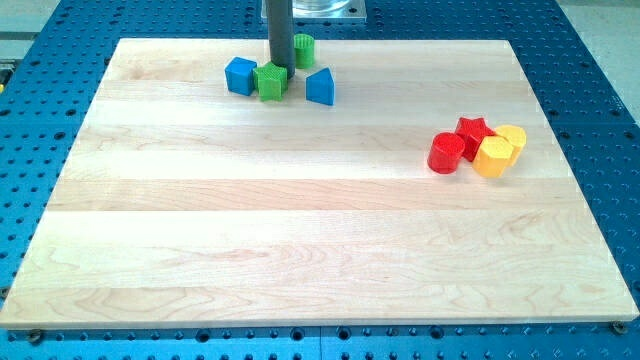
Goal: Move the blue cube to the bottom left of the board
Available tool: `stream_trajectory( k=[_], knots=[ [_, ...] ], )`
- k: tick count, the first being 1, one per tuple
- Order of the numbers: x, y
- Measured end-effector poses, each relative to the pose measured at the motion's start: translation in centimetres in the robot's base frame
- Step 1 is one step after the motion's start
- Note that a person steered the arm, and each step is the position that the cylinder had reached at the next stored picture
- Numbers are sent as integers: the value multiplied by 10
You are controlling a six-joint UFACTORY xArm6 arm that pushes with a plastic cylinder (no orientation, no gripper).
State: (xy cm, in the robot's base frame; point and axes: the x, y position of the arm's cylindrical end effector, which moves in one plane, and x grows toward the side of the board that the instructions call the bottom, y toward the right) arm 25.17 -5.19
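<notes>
The blue cube (240,76) sits near the view's top, left of centre, on the wooden board (300,220). A green star-shaped block (271,81) touches its right side. My tip (281,66) stands just above and behind the green star block, right of the blue cube. A green cylinder (304,49) lies just right of the rod. A blue wedge-shaped block (320,87) lies right of the green star block.
At the view's right a cluster holds a red cylinder (446,153), a red star-shaped block (474,131), a yellow hexagonal block (493,156) and a yellow heart-shaped block. The board rests on a blue perforated table (40,110).
</notes>
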Motion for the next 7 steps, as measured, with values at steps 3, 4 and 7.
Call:
stream_trajectory(
  k=[3, 4, 7],
  knots=[
    [85, -147],
    [29, -148],
    [139, -81]
  ],
)
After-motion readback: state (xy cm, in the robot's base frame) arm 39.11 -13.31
